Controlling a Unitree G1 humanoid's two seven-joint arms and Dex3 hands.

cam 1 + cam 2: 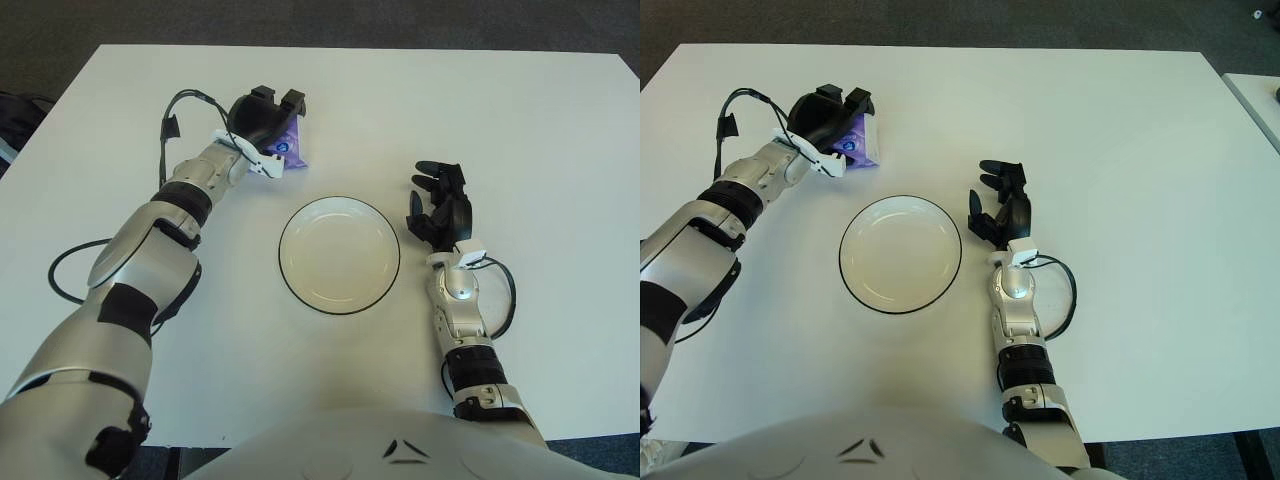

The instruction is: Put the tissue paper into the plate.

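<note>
My left hand (262, 117) curls over the purple tissue packet (289, 149), beyond the empty white plate (340, 254). My right hand (440, 205) shows just right of the plate, fingers loosely spread.

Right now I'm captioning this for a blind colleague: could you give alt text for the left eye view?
The left hand covers a purple tissue packet on a white table, above-left of an empty black-rimmed plate. The right hand shows just right of the plate.

Table (520, 110): white, broad top
Floor (300, 20): dark, beyond the far edge
Left edge (15, 110): dark object, perhaps a bag
</note>
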